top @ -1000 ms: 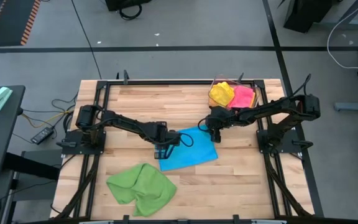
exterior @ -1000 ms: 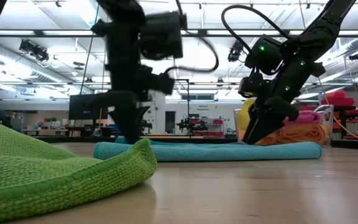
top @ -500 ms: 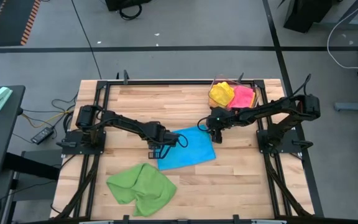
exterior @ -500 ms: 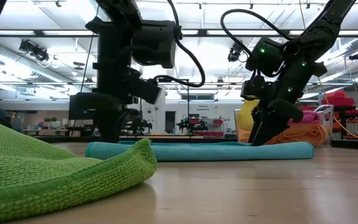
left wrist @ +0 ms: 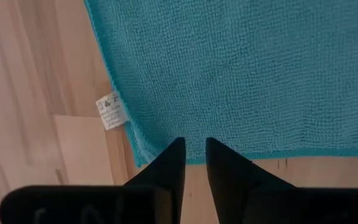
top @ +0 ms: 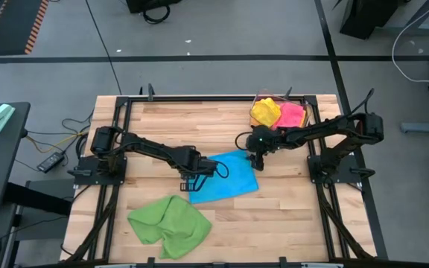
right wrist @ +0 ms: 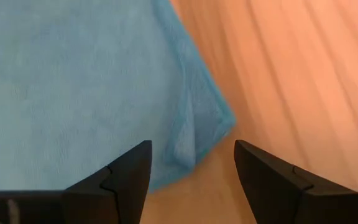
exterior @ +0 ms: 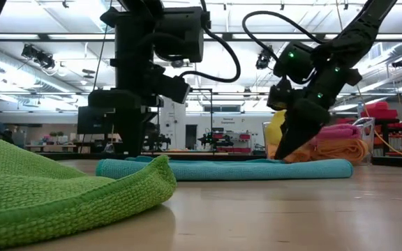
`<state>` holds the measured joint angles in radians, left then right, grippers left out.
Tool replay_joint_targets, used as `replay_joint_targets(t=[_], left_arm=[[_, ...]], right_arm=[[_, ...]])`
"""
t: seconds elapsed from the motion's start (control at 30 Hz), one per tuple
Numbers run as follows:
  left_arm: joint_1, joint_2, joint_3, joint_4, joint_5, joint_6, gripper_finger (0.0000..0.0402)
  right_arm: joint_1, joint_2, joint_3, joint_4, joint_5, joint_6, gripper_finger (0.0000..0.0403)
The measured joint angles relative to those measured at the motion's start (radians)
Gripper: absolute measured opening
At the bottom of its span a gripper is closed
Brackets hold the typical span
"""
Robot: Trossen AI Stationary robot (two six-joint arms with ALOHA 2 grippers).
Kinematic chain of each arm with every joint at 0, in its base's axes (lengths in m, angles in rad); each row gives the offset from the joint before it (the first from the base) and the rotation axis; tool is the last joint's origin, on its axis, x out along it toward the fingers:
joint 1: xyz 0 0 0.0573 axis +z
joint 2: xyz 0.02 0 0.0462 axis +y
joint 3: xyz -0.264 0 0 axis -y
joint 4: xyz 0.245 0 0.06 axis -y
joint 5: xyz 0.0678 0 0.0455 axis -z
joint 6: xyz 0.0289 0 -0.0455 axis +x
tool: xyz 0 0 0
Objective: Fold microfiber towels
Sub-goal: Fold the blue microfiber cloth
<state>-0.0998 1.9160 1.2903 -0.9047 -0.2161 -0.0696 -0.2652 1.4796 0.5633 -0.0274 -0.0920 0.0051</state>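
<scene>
Currently blue towel [top: 225, 177] flat mid-desk [top: 289, 216]. Left end effector [left wrist: 190, 152] at near-left corner, fingers narrowly apart, nothing pinched. Right end effector [right wrist: 191, 163] wide open over far-right corner, empty. Cloth soft, light, limp; pinch corners, edge may slip.

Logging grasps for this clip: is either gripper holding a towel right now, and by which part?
Neither. The left gripper and the open right gripper sit over edges of the blue towel, nothing between their fingers.
</scene>
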Motion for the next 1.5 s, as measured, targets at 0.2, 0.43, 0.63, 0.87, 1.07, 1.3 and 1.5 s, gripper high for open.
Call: replay_joint_targets(t=[0.2, 0.43, 0.63, 0.87, 1.07, 1.3, 1.5], left_arm=[[0.002, 0.0, 0.0, 0.05, 0.0, 0.002, 0.0076], [0.002, 0.0, 0.0, 0.094, 0.0, 0.004, 0.0072], [0.002, 0.001, 0.0, 0.101, 0.0, 0.014, 0.0067], [0.002, 0.001, 0.0, 0.097, 0.0, 0.014, 0.0074], [0.014, 0.001, 0.0, 0.258, 0.0, 0.061, 0.0072], [0.06, 0.001, 0.0, 0.524, 0.0, 0.123, 0.0103], [0.101, 0.001, 0.0, 0.626, 0.0, 0.147, 0.0166]], right_arm=[[-0.017, 0.0, 0.016, 0.03, -0.007, 0.001, 0.0236], [-0.021, 0.056, 0.017, 0.058, 0.017, -0.024, 0.0228], [-0.016, 0.129, 0.021, 0.111, 0.046, -0.031, 0.0212], [-0.014, 0.116, 0.019, 0.115, 0.057, -0.061, 0.0122], [-0.015, 0.117, 0.022, 0.139, 0.07, -0.135, 0.0013], [0.061, 0.119, 0.062, 0.141, 0.073, -0.147, 0.001], [0.113, 0.103, 0.075, 0.131, 0.082, -0.131, 0.001]])
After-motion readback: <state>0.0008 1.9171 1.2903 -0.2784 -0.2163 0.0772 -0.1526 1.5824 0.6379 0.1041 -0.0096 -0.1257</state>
